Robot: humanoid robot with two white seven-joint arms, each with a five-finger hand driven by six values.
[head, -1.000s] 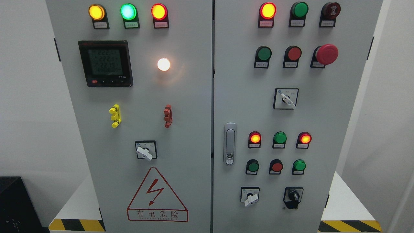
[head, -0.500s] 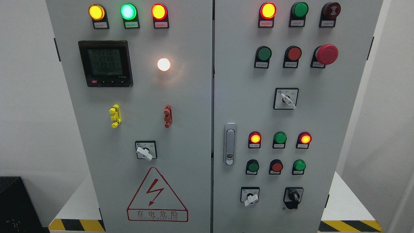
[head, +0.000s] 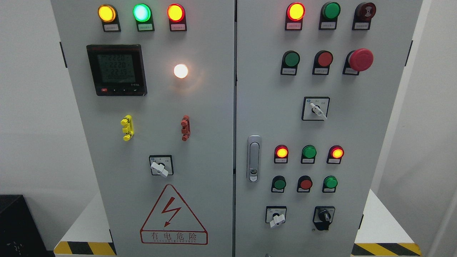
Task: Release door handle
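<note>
A grey electrical cabinet with two doors fills the head view. The silver door handle (head: 254, 158) sits flat against the right door (head: 357, 142) near its left edge, with a key lock at its lower end. Both doors look shut, the seam (head: 235, 107) between them running straight down. Nothing touches the handle. Only the tip of a gripper shows in this view, at the bottom edge.
The left door (head: 210, 107) carries a digital meter (head: 116, 69), lit lamps, yellow and red clips, a rotary switch and a red warning triangle (head: 174, 216). The right door has lamps, push buttons, a red mushroom stop button (head: 360, 59) and rotary switches. The cabinet stands on a white base with black-yellow striped edges (head: 85, 247).
The digits on the meter flicker slightly. A gripper tip has just come into view at the bottom edge.
</note>
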